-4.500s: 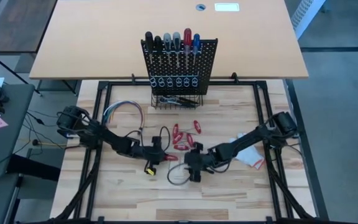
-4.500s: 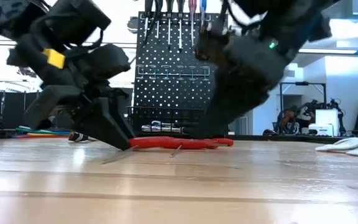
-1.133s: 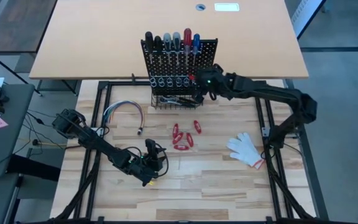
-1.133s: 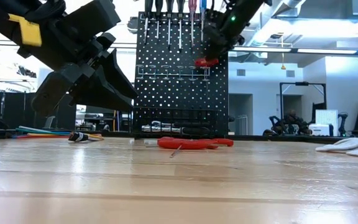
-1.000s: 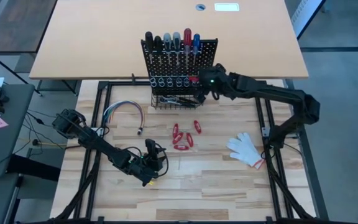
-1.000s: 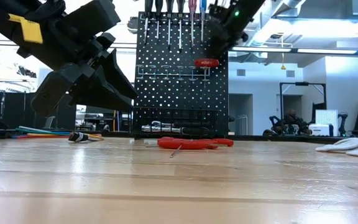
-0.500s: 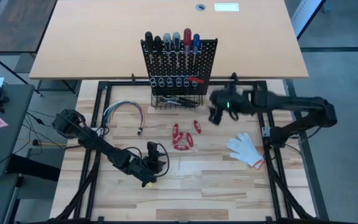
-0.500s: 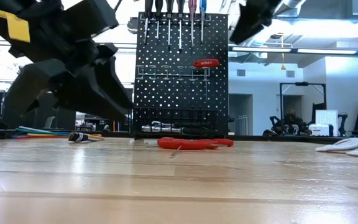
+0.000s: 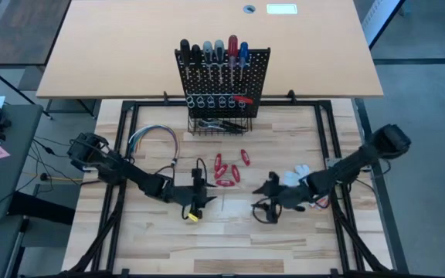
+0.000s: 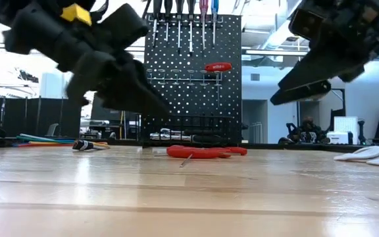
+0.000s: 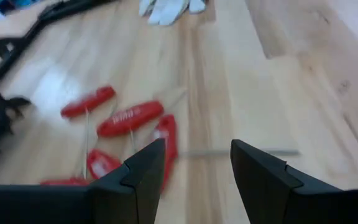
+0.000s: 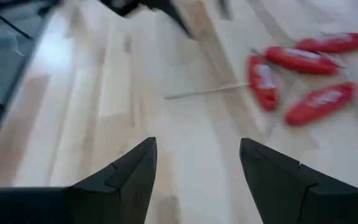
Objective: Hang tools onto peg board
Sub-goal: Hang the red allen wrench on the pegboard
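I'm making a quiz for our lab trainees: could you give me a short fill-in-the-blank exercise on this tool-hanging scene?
1. The red-handled tool hanging at the right end of the peg board sits on the row of silver ____.
2. The loose red-handled tools lie on the table between the peg board and the two ____.
3. Near the right gripper lies a white ____.
4. The fingers of the left gripper are ____ and hold nothing.

Missing words: rings; grippers; glove; open

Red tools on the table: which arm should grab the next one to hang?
Probably left. The left gripper is open, just near-side of the red tools, and its wrist view faces them between its fingers. The right gripper is open too, but sits farther off to the side, beside the glove.
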